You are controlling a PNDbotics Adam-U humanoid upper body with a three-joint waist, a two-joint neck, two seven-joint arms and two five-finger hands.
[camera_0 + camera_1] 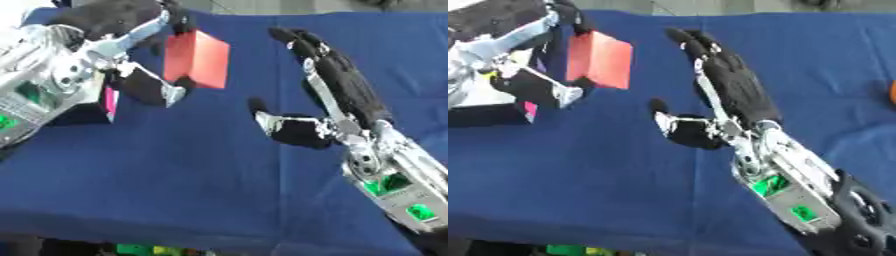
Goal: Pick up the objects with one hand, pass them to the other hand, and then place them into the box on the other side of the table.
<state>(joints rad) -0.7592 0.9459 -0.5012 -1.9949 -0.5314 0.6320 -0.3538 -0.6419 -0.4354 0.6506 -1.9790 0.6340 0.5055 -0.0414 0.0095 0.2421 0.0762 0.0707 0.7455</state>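
A thick red block (197, 59) is held up over the blue table by my left hand (144, 80), with fingers at its top edge and the thumb at its lower edge. My right hand (732, 85) lies open to the right of the block, fingers straight and pointing toward the far side, thumb spread to the left. A gap separates it from the block. A box with a pink side (109, 102) shows partly under my left arm; most of it is hidden.
The blue cloth table (201, 170) spreads across both views. An orange thing (892, 97) shows at the right edge in the right eye view. Green and yellow things (144, 249) sit below the table's front edge.
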